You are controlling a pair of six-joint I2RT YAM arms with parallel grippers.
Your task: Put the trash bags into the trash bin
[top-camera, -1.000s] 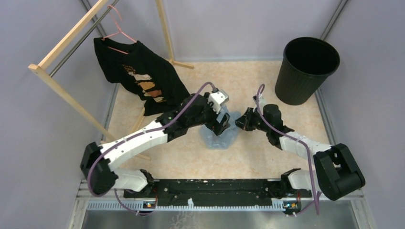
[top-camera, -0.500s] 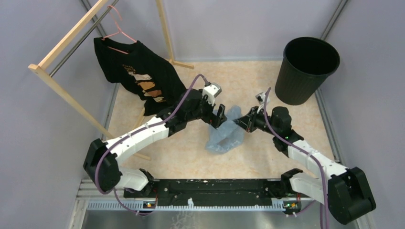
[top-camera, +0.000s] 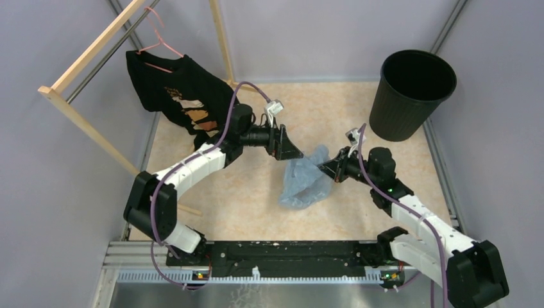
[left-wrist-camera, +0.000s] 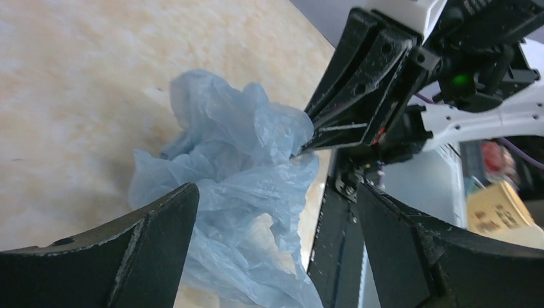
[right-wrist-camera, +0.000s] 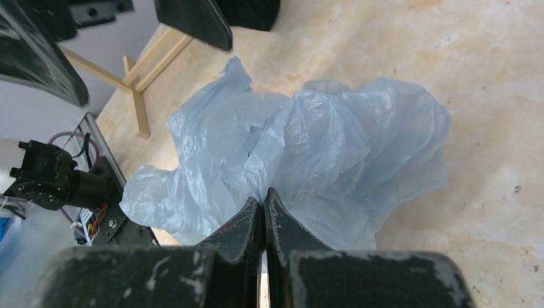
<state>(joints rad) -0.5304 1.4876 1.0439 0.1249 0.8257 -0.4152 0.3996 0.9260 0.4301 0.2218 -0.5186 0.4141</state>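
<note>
The pale-blue trash bag (top-camera: 306, 179) hangs crumpled from my right gripper (top-camera: 325, 166), which is shut on its upper edge; its lower part rests near the floor. It fills the right wrist view (right-wrist-camera: 301, 147), pinched at the fingertips (right-wrist-camera: 264, 199). My left gripper (top-camera: 294, 153) is open and empty, just left of the bag, pointing at it. In the left wrist view the bag (left-wrist-camera: 237, 173) lies between and beyond the open jaws, apart from them. The round black trash bin (top-camera: 412, 93) stands upright at the back right, away from both grippers.
A black T-shirt (top-camera: 186, 106) hangs on a pink hanger from a wooden rack (top-camera: 83, 122) at the back left. Grey walls enclose the floor on three sides. A black rail (top-camera: 289, 253) runs along the near edge.
My left gripper stayed open and in nearly the same place. My right gripper took hold of the bag and lifted its top edge off the floor.
</note>
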